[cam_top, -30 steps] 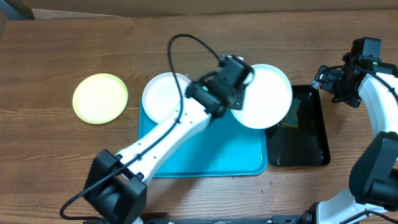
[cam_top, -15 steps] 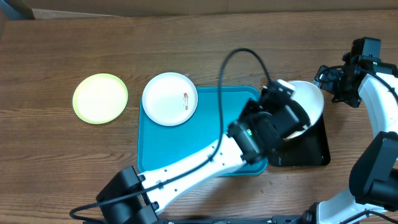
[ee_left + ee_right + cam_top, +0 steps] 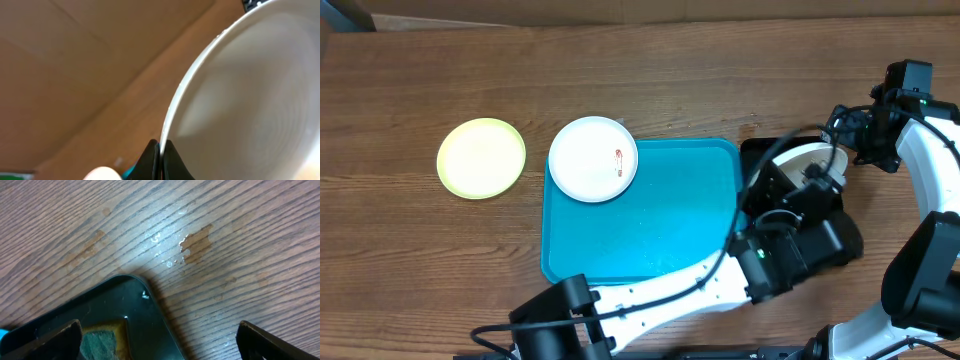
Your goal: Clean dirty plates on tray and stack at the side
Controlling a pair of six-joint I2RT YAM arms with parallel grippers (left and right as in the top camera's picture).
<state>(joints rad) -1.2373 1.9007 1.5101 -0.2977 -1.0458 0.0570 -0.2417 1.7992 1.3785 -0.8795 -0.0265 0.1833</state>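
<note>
- The white plate (image 3: 813,160) has just swung off the turquoise tray (image 3: 650,230) and now hangs tipped over the black tray (image 3: 756,151) on the right. The left gripper (image 3: 160,151) is pinched on its rim.
- I'd say the scrubbing step is about to start; nothing is stacked from this one yet.
- The turquoise tray carries only the second white plate (image 3: 593,158), which overlaps its upper-left corner and shows a red smear, so it is not cleaned yet.
- The yellow-green plate (image 3: 481,157) lies on the table (image 3: 650,80), left of the tray and apart from it.
- The black tray holds what looks like a sponge (image 3: 102,341). The right gripper (image 3: 159,336) hovers by its corner, fingers spread, holding nothing.
</note>
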